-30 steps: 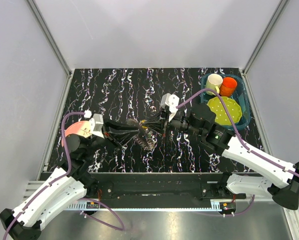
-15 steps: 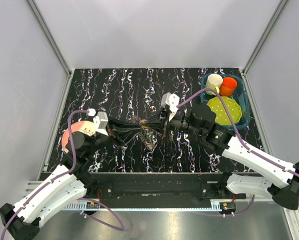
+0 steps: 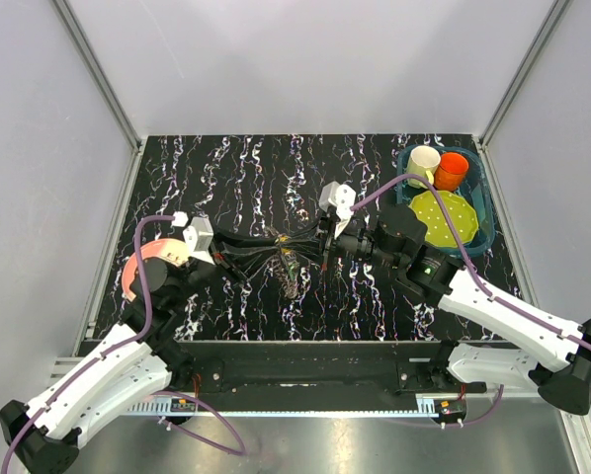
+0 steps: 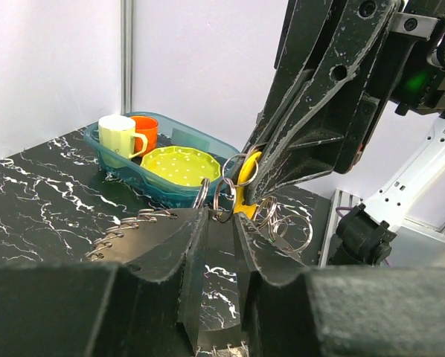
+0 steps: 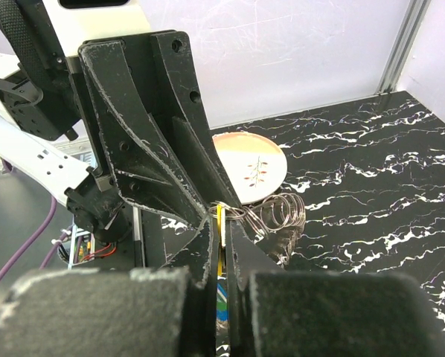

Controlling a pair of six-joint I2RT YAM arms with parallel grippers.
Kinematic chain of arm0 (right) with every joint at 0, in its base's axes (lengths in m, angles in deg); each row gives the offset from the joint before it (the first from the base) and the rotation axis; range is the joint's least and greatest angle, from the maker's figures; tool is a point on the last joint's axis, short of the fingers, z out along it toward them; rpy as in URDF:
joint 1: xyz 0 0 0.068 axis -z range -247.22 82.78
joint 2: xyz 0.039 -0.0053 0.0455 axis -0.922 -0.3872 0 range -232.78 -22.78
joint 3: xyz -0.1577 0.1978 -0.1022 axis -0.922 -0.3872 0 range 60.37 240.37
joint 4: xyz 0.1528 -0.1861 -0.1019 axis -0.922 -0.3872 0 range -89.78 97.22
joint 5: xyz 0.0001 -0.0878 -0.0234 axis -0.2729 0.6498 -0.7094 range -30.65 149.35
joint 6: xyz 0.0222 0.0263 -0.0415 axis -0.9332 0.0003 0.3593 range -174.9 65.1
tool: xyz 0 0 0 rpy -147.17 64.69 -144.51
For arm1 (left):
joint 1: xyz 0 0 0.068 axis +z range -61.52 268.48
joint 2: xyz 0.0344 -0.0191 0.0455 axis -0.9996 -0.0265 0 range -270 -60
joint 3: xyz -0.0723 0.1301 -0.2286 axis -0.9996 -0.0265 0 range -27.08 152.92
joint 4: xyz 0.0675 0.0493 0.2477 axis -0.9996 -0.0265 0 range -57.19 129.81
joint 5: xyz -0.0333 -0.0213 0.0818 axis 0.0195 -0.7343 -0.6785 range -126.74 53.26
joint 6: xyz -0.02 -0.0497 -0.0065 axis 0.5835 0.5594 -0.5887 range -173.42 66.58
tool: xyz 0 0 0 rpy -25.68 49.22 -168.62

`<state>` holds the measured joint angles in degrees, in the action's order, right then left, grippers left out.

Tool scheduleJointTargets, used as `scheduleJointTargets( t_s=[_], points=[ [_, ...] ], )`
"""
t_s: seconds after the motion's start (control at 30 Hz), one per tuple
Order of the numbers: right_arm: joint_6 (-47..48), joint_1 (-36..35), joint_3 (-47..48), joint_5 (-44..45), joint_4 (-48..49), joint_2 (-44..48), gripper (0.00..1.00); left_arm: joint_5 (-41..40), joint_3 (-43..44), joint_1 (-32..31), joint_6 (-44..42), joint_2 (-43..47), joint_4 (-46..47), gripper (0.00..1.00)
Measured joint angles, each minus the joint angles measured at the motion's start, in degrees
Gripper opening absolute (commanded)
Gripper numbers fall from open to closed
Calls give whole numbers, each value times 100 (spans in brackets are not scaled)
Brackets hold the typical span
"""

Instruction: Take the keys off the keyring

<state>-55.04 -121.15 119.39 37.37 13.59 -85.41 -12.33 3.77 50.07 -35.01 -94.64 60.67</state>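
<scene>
The keyring is a bunch of linked silver wire rings (image 3: 288,259), held in the air between both grippers above the table's middle. It shows as a coil in the right wrist view (image 5: 278,216) and as loops in the left wrist view (image 4: 286,223). My right gripper (image 3: 303,247) (image 5: 222,227) is shut on a yellow key (image 5: 221,219) (image 4: 245,186). Blue and green key heads (image 5: 221,301) show below it. My left gripper (image 3: 274,253) (image 4: 221,219) faces it, its fingertips still slightly open around a small ring (image 4: 226,197). More keys hang below the rings (image 3: 292,276).
A pink plate (image 3: 145,265) (image 5: 252,167) lies at the left under the left arm. A teal bin (image 3: 481,232) at the back right holds a cream mug (image 3: 422,163), an orange cup (image 3: 452,170) and a green dotted plate (image 3: 442,217).
The left arm has shifted a little right and away from the pink plate, which shows more. The hanging keys sit slightly higher. The right arm has hardly moved.
</scene>
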Motion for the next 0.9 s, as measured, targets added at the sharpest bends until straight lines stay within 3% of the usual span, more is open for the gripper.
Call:
scheduleJointTargets(
  t_s=[0.1,0.13,0.5,0.9],
  points=[
    [-20,4,-13,-2,7,0,0,7,0,-7,-7,-7,-13,10],
    [-26,7,-15,-2,7,0,0,11,2,-11,-4,-11,-13,0],
    [17,-2,-22,-140,-153,-4,0,-2,22,-72,-57,-33,-55,0],
    [870,-7,-22,118,-960,98,0,103,70,-136,-656,164,-785,0]
  ],
)
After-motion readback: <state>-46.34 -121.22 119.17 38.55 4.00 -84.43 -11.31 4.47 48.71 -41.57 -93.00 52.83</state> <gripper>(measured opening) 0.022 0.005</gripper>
